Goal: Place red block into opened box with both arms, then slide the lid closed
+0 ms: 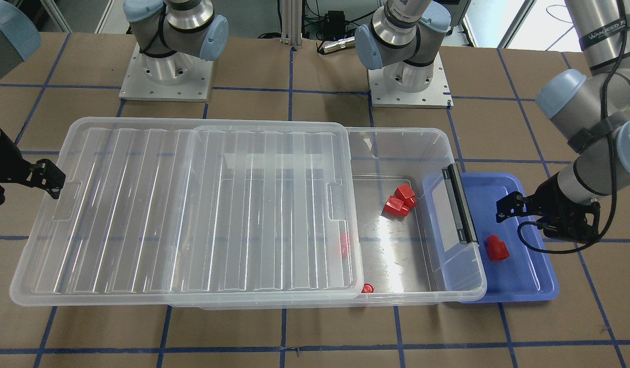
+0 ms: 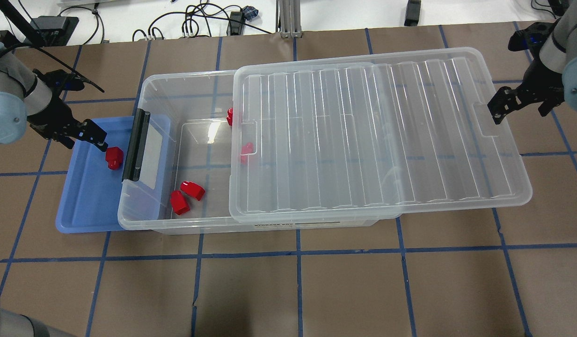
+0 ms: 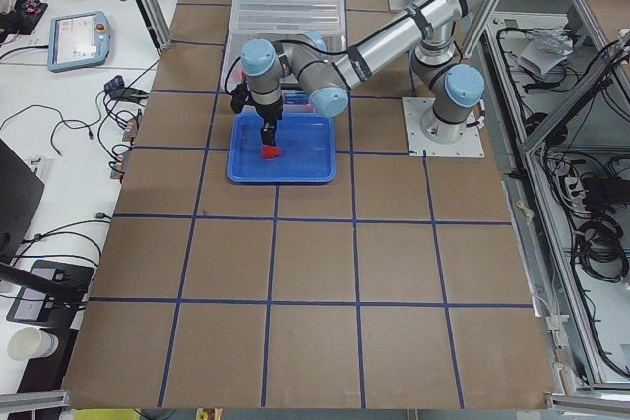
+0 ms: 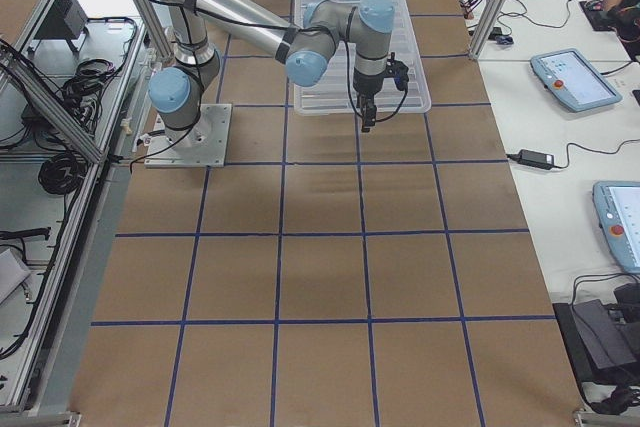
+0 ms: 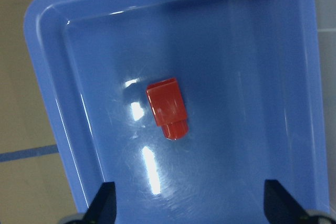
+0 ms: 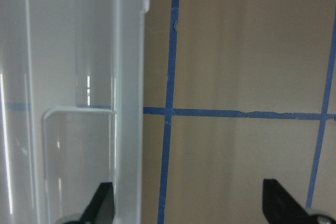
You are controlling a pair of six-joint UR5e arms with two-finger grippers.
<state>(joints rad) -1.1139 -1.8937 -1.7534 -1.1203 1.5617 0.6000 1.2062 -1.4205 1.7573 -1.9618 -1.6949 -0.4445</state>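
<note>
Block (image 5: 168, 106): lies on its side on the floor of the blue tray (image 5: 50, 93), outside the box, untouched.

Left gripper (image 1: 504, 208): above the tray, near the block. Jaws stand wide apart and hold nothing. In the wrist view both fingertips (image 5: 105, 205) are clear of the block.

Box (image 2: 185, 78): its left end, with the black handle (image 2: 136, 145), overlaps the tray. That end is uncovered.

Other blocks (image 2: 185, 196): two lie together on the open floor, one sits by the far wall, and one shows through the lid's edge.

Lid (image 2: 377, 135): covers most of the box and overhangs its right end.

Right gripper (image 2: 496, 110): at the lid's right-end notch, jaws wide apart and empty. The lid's rim runs just inside one fingertip (image 6: 104, 205); contact cannot be confirmed.
</note>
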